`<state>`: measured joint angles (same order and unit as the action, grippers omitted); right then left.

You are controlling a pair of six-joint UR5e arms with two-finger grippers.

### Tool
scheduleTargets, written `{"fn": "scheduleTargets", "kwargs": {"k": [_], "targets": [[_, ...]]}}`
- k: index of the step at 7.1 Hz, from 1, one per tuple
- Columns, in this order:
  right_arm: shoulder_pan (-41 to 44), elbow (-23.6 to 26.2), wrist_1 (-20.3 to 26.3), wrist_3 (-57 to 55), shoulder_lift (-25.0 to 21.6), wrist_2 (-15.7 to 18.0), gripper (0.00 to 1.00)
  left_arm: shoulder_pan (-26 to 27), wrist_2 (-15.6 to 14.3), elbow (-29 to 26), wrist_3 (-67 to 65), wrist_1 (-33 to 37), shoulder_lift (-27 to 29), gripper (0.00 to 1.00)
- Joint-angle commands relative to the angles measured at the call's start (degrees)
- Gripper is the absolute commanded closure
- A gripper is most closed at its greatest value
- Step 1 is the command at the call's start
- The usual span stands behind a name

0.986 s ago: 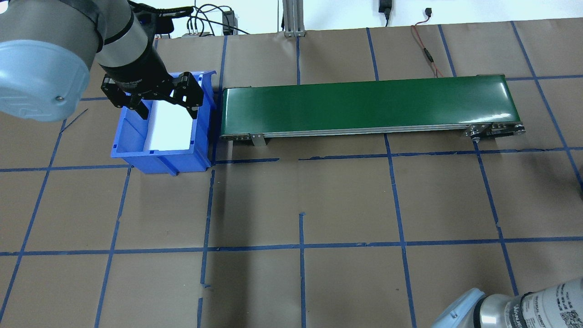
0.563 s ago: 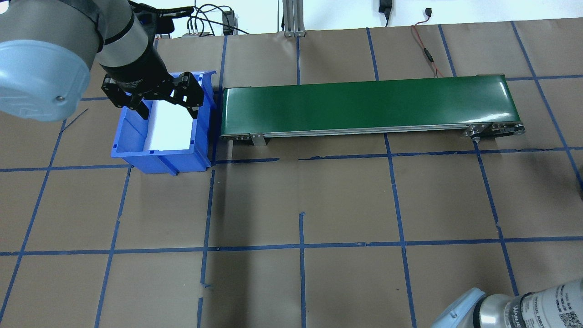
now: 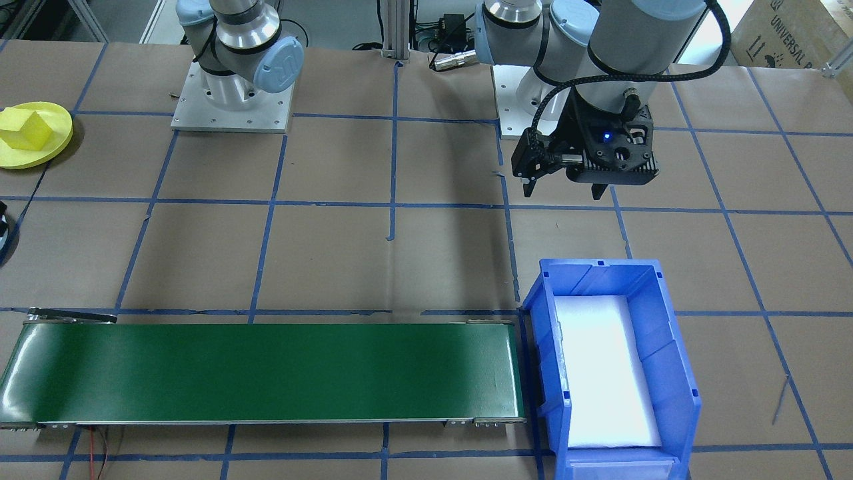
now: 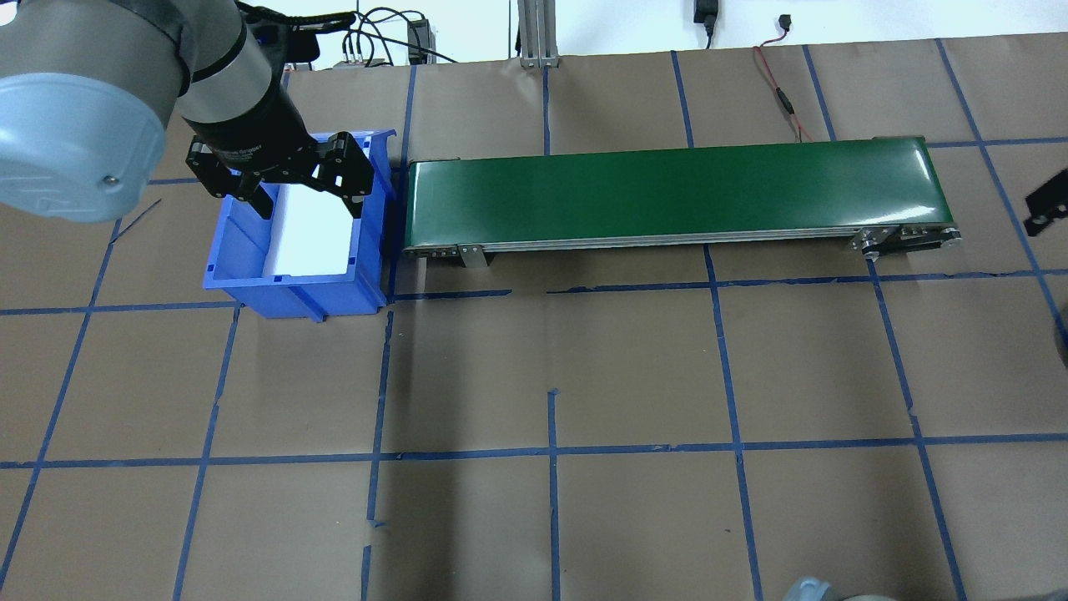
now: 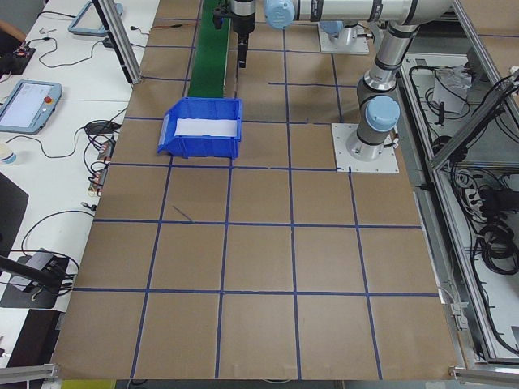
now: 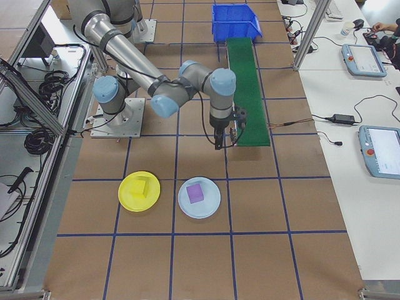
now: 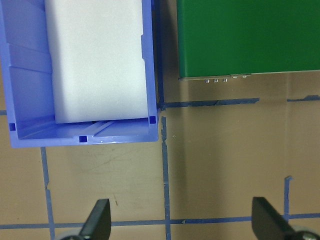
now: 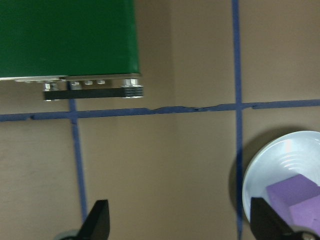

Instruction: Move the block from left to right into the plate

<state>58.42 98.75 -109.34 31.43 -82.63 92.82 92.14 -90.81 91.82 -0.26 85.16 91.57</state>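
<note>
The yellow plate lies at the table's right end with a yellow block resting on it; the right side view shows the plate and block too. My right gripper is open and empty, hovering over bare table by the green conveyor's right end. In the right side view, the right gripper hangs above and beyond the plates. My left gripper is open and empty, held above the table just on the robot's side of the blue bin.
A pale blue plate with a purple block sits beside the yellow one. The blue bin holds only white foam. The green conveyor runs from the bin toward the right. Cables lie along the far edge.
The right arm's elbow has left the bottom right of the overhead view, and a black part of that arm now shows at the right edge. The left arm has not moved.
</note>
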Motion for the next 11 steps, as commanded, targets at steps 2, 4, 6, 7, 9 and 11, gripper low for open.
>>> {"fn": "scheduleTargets", "kwargs": {"k": [2, 4, 6, 7, 9, 11], "targets": [[21.08, -5.93, 10.54, -21.08, -3.5, -0.1, 0.0, -0.03, 0.02, -0.06, 0.09, 0.0, 0.01, 0.0], [31.7, -8.38, 12.48, -33.28, -4.29, -0.97, 0.0, -0.03, 0.02, -0.06, 0.09, 0.0, 0.01, 0.0], [33.7, -9.27, 15.98, -34.86, -4.47, -0.89, 0.0, 0.14, 0.02, -0.32, -0.09, 0.0, 0.01, 0.0], [33.6, -11.63, 19.74, -34.25, -4.39, -1.06, 0.0, 0.14, 0.02, -0.23, -0.09, 0.0, 0.01, 0.0], [33.25, -12.45, 21.54, -33.72, -4.39, -1.15, 0.0, 0.14, 0.02, -0.15, -0.09, 0.0, 0.01, 0.0], [33.16, -12.0, 21.62, -31.97, -4.39, -1.94, 0.0, 0.14, -0.15, -0.58, 0.09, -0.09, 0.01, 0.0]]}}
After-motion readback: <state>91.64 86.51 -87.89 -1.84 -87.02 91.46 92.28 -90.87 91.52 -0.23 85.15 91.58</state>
